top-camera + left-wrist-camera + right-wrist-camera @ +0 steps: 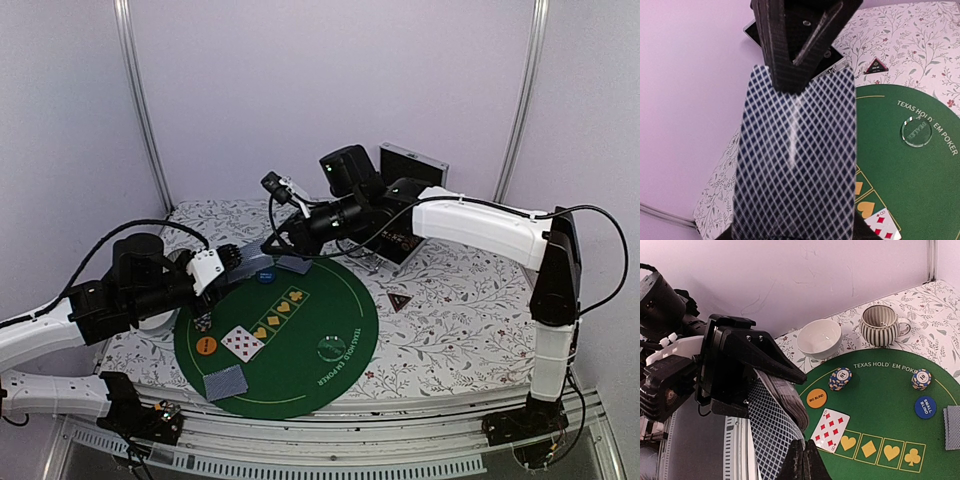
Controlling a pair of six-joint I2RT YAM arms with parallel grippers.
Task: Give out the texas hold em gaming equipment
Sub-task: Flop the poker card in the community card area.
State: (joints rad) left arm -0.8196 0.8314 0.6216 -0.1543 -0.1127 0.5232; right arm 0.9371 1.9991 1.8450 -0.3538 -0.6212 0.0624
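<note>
My left gripper [232, 262] grips a thick deck of grey-blue-backed playing cards [795, 165], held tilted over the green mat's far left rim. My right gripper [805, 460] is shut on the edge of the deck's top card [770, 440]; its dark fingers [785, 50] show at the deck's far end. On the round green mat [300, 370] lie a face-up diamonds card [830, 430], face-down cards [225, 381], an orange Big Blind disc [816, 398], a blue Small Blind disc [925, 407], a clear disc [916, 132] and two chip stacks [840, 379] [921, 379]. A dark red-edged triangle [399, 302] lies right of the mat.
A white bowl [819, 338] and a striped cup [880, 326] stand on the floral cloth just off the mat's left rim. An open metal case [410, 165] sits at the back behind the right arm. Another face-down card [295, 265] lies at the mat's far edge.
</note>
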